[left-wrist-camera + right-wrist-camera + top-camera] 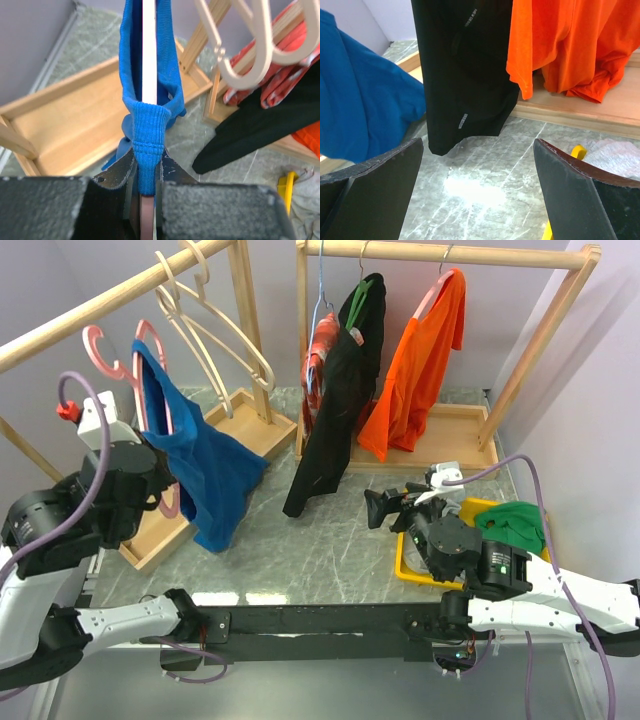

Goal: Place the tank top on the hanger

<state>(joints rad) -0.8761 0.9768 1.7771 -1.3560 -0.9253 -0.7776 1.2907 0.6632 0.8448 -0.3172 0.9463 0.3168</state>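
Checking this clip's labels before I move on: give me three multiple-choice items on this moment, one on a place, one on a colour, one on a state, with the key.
1. Where does the green garment lie?
A on the left rack's base
B in the yellow bin
C over the right rack's rail

2. The tank top pinched by the left tool is:
A orange
B black
C royal blue

3. The right tool is:
A open, holding nothing
B shut on the black garment
C shut on a hanger

Key:
1 B: the top view shows it bundled inside the bin.
2 C: the left wrist view shows a blue ribbed strap between the jaws.
3 A: its jaws stand wide apart, with only the table seen between them.
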